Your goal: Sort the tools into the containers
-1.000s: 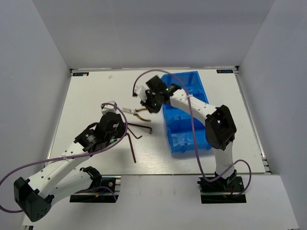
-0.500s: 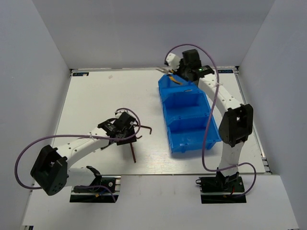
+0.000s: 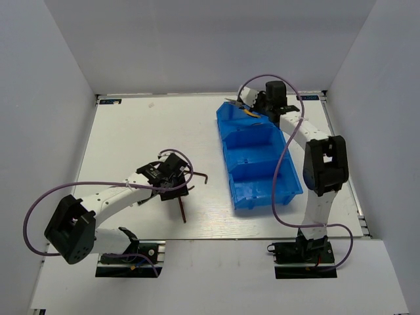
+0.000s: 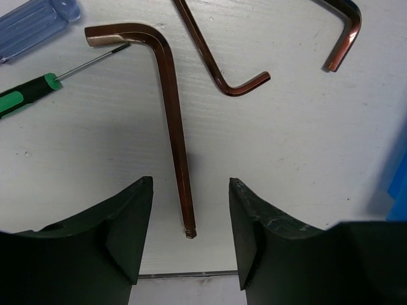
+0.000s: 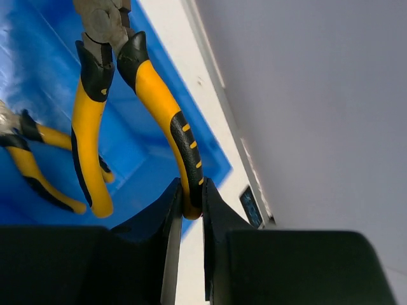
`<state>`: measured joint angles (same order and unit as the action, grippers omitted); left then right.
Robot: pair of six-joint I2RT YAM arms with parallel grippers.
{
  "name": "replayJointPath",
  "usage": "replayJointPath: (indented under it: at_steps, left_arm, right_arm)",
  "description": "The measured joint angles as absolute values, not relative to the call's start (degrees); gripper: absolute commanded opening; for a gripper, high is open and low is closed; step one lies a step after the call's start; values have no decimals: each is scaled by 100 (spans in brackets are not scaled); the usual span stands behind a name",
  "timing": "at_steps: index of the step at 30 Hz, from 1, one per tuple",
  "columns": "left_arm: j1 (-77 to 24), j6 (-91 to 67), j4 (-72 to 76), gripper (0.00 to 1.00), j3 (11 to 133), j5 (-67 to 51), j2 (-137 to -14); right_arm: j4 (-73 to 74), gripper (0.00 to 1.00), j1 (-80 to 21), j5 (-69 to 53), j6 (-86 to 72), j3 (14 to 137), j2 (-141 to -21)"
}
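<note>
Two grippers work well apart on the white table (image 3: 131,131). The left gripper (image 4: 189,203) is low over the near-left part, its dark fingers (image 4: 127,235) spread and holding nothing. They straddle the free end of a long brown hex key (image 4: 173,121) that lies flat between them, clear of both pads. A second hex key (image 4: 216,63) and a third hex key (image 4: 343,32) lie beyond it. To one side rest a thin screwdriver (image 4: 25,95) with a green-and-black handle and a clear blue handle (image 4: 32,22). The right gripper (image 5: 191,190) is at the far end of the blue bins (image 3: 259,190), a row of three compartments on the right half of the table. Its fingers are pressed together on one yellow-and-black handle of the pliers (image 5: 133,95), near that handle's tip. The pliers hang above the far compartment, the other handle free. A second pair of pliers (image 5: 32,159) lies on that compartment's floor.
</note>
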<state>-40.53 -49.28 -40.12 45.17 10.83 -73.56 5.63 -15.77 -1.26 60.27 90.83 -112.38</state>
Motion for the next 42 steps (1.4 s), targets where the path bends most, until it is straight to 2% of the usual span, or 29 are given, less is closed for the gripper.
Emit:
replayJointPath:
  at_steps: [7,8,9,10,12,15,18,23,25,27,29,30,31,33,36,38,39,40,41,42]
  left_arm:
    - [-4053,-5063,-4104,62,4515,1083,-7356]
    - [-4053,-5083,-4115,63,4515,1083,-7356]
    - [-4053,-5107,-4125,65,4508,1083,-7356]
    - [-4053,-5124,-4141,65,4504,1081,-7356]
    - [-4053,-5179,-4165,65,4486,1068,-7367]
    - [-4053,-5223,-4185,65,4466,1061,-7509]
    - [-4053,-5258,-4200,60,4466,1063,-7791]
    - [-4053,-5234,-4115,59,4473,1160,-8396]
    - [-4053,-5183,-4139,55,4617,1212,-8621]
    - [-4069,-5129,-4110,47,4831,1284,-8855]
    - [-4080,-5103,-4049,26,5033,1319,-9070]
    - [-4091,-5098,-4027,8,5124,1334,-9159]
    - [-4108,-5076,-3979,0,5190,1356,-9227]
    - [-4156,-5041,-3951,0,5262,1435,-9288]
    - [-4224,-5017,-4007,0,5290,1527,-9262]
    - [-4289,-4921,-4169,0,5341,1557,-9225]
    - [-4333,-4818,-4344,0,5443,1575,-9203]
    - [-4377,-4694,-4475,0,5588,1581,-9161]
    - [-4412,-4523,-4539,0,5754,1594,-9109]
    - [-4442,-4278,-4453,0,5927,1584,-9008]
  right_arm:
    - [-652,0,-1509,-550,6222,8324,-11489]
    - [-760,24,-1487,-589,6226,8256,-11504]
    - [-827,43,-1459,-628,6222,8206,-11511]
    - [-884,56,-1433,-655,6176,8171,-11511]
    - [-974,73,-1382,-733,6156,8167,-11509]
    - [-1013,78,-1323,-836,6036,8167,-11465]
    - [-864,79,-1291,-904,5741,8160,-11257]
    - [-469,80,-1234,-1157,4967,7824,-10294]
    - [-346,80,-1223,-1310,4615,7599,-9784]
    - [-215,80,-1205,-1483,4270,7365,-9310]
    - [-69,80,-1201,-1664,3979,7109,-8914]
    - [23,80,-1201,-1750,3839,6980,-8737]
    - [82,80,-1199,-1844,3686,6845,-8593]
    - [305,80,-1201,-2005,3439,6626,-8383]
    - [666,75,-1190,-2259,3155,6451,-8241]
    - [928,67,-1166,-2471,3000,6388,-8171]
    - [1083,55,-1151,-2604,2947,6386,-8136]
    - [1225,16,-1125,-2779,2917,6386,-8101]
    - [1361,0,-1096,-2978,2899,6386,-8060]
    - [1498,0,-1068,-3197,2842,6386,-8016]
